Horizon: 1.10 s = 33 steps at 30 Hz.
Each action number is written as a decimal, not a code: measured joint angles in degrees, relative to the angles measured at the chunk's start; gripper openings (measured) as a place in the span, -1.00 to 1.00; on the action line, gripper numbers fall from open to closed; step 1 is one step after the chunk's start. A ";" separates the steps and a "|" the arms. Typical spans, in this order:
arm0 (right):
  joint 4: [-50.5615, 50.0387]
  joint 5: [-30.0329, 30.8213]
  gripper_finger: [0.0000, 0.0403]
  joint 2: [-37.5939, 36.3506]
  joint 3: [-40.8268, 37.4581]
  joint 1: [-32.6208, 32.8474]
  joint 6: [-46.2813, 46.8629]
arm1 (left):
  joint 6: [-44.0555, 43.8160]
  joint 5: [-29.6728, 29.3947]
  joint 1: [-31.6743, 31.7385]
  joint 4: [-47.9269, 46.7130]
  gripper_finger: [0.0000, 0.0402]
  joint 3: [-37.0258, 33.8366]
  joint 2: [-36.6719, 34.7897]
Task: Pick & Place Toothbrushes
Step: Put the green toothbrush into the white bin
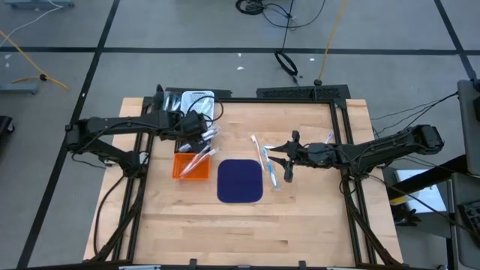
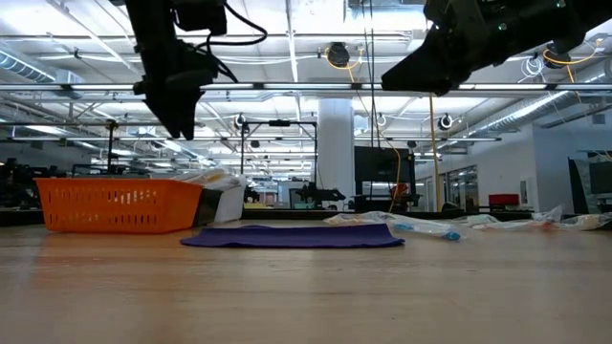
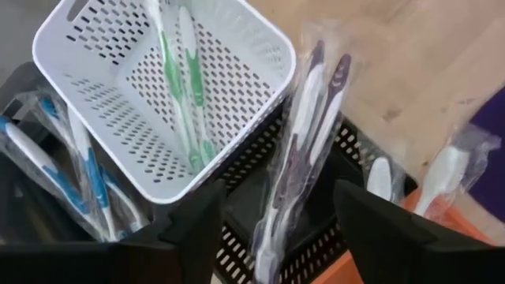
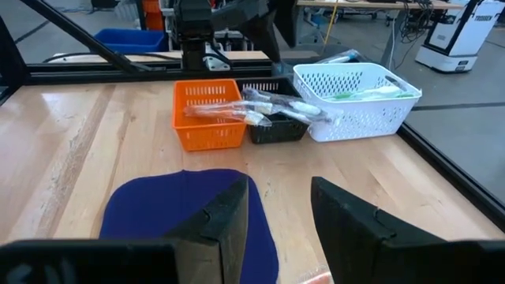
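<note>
A purple toothbrush packet (image 3: 309,134) stands slanted in the black basket (image 3: 237,256), its top leaning over the rim toward the white basket (image 3: 102,47), which holds green toothbrushes (image 3: 183,87). My left gripper (image 3: 280,229) hangs open above the black basket, one finger on either side of the purple packet and apart from it. The orange basket (image 1: 191,166) holds packets too. Loose toothbrushes (image 1: 260,152) lie on the table right of the dark blue mat (image 1: 240,181). My right gripper (image 1: 279,156) hovers open over them with nothing between its fingers.
Blue toothbrush packets (image 3: 75,173) lie in a dark container beside the white basket. The three baskets stand in a tight group at the table's far left. A black frame rail (image 1: 300,96) runs along the far edge. Bare wood lies in front of the mat.
</note>
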 joint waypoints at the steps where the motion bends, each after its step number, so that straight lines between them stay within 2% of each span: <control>1: -0.24 0.00 -0.36 0.00 0.00 0.00 0.02 | -0.21 0.00 0.00 0.35 0.22 0.01 -0.02; 8: -1.79 0.00 -0.36 0.00 0.00 0.00 0.68 | 2.23 0.39 -1.19 6.74 0.23 -0.03 -1.34; 14: -6.79 4.79 -0.36 0.02 -0.03 -0.80 3.67 | 8.45 4.62 -3.52 20.07 0.21 -0.07 -2.24; 20: -17.21 4.50 -0.36 0.04 -0.05 -4.74 10.72 | 12.24 7.45 -6.04 32.39 0.21 0.01 -1.68; 25: -27.27 4.35 -0.36 -0.02 -0.05 -7.35 13.74 | 14.52 7.80 -8.11 36.20 0.21 0.04 -0.91; 33: -39.98 3.47 -0.36 -0.05 -0.05 -12.77 16.08 | 14.71 7.80 -10.19 37.29 0.21 -0.12 2.28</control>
